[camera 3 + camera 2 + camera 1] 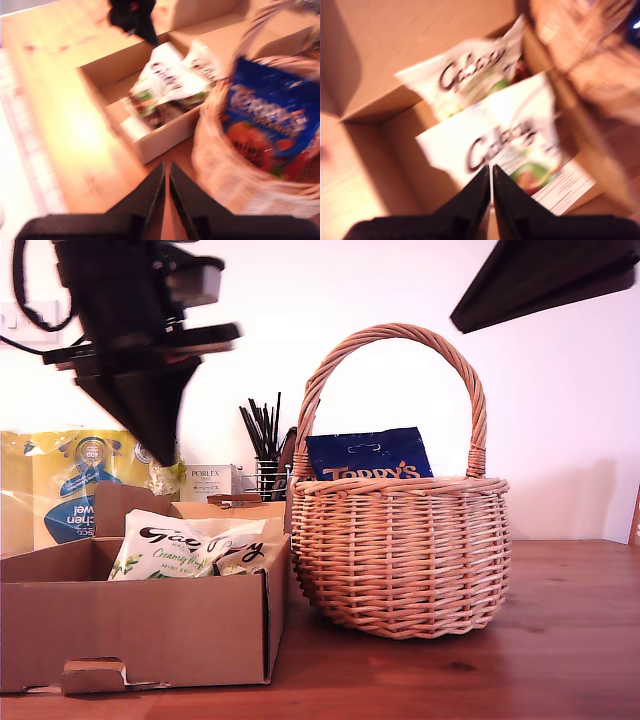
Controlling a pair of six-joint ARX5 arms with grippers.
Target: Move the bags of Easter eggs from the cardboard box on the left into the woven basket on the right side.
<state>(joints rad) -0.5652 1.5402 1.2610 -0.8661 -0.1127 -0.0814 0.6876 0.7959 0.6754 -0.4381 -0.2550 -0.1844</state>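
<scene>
Two white Galaxy bags (490,140) lie in the cardboard box (140,625), one overlapping the other; in the exterior view the box wall cuts off their lower parts. Something red and dark shows under them in my second wrist view, too blurred to name. A dark blue Terry's bag (368,457) stands in the woven basket (400,555), only its top clearing the rim. The basket stands just beside the box, on the exterior view's right of it, with a narrow gap between them.

My first gripper (491,172) hangs above the box over the nearer Galaxy bag, jaws together, holding nothing. My second gripper (166,170) is above the counter (570,640) near the gap between box and basket, jaws together and empty. Both wrist views are smeared.

Behind the box stand a yellow pack (70,490), a white Porlex carton (208,480) and a wire pot of black sticks (264,445), partly hidden by the basket.
</scene>
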